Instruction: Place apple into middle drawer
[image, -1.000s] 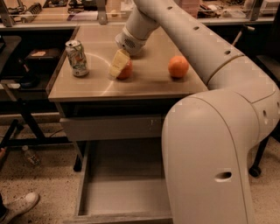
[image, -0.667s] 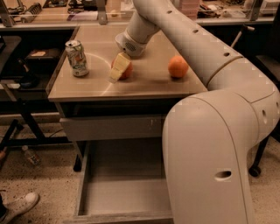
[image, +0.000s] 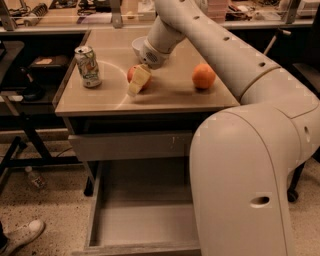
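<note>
The apple (image: 132, 74), red with yellowish patches, rests on the tan cabinet top (image: 165, 92) near its middle. My gripper (image: 138, 81) reaches down from the back right and sits right at the apple, covering its right side. The middle drawer (image: 137, 224) is pulled out wide open below the cabinet front, and its flat grey-brown floor is bare. My large cream arm covers the drawer's right part.
A drink can (image: 88, 66) stands on the top to the left of the apple. An orange round fruit (image: 204, 76) lies to the right. A white bowl (image: 136, 46) sits behind the gripper. A shut grey drawer front (image: 130, 146) lies above the open drawer. A shoe (image: 22, 235) is on the floor at left.
The gripper has shifted slightly across the apple, now covering more of its right side. The apple, can and orange fruit stay in place.
</note>
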